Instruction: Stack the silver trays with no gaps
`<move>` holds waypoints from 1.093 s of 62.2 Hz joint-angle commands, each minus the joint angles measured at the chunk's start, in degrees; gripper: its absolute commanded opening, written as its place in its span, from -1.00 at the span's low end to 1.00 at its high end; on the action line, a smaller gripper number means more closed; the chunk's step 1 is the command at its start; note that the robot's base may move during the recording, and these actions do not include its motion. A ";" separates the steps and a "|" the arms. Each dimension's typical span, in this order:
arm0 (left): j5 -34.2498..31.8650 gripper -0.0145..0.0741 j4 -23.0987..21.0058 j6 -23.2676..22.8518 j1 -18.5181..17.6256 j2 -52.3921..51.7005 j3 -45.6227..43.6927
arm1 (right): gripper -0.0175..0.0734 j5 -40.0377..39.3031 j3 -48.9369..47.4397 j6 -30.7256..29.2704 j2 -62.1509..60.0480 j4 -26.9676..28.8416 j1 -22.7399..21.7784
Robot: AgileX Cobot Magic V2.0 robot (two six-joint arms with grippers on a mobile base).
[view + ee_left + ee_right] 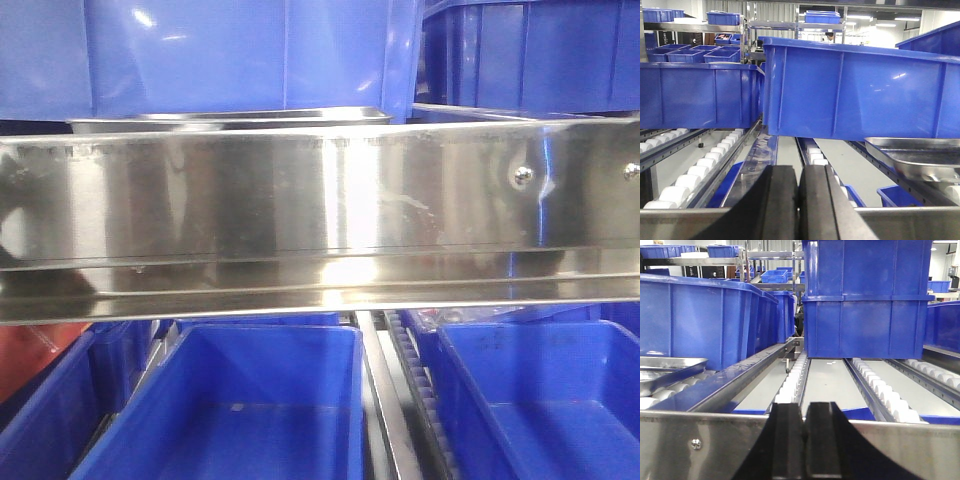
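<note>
The left fingers (782,200) and right fingers (787,440) are both clenched on nothing. A tray (920,157) is seen on rollers (677,387) ahead, between them, seemingly placed for reach by either arm.

bright overhead lighting | glare on steel rail (340,210) | front view soft, hazy

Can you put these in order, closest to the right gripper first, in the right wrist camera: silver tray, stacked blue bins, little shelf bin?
1. Shiny silver steel tray, low on the left.
2. Two stacked blue plastic bins, straight ahead.
3. Small blue plastic bin on the far shelf, upper middle.
</note>
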 commanded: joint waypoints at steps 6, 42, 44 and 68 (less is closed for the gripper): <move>-1.10 -0.69 -0.49 -0.20 0.06 -0.24 -0.20 | -0.78 -1.33 -0.02 -0.45 -0.19 -0.15 -0.11; -3.60 -0.69 -1.24 -0.20 0.06 -0.24 -0.20 | -0.78 -8.77 -0.02 -0.45 -0.19 -0.15 -0.13; -3.76 -0.69 -2.52 -0.20 0.06 -0.24 -0.20 | -0.78 -9.07 -0.02 -0.45 -0.19 -0.15 -0.13; 8.52 -0.69 -4.00 -0.20 0.06 -0.24 -9.11 | -0.78 -12.55 -2.35 1.64 -0.19 -0.15 -0.13</move>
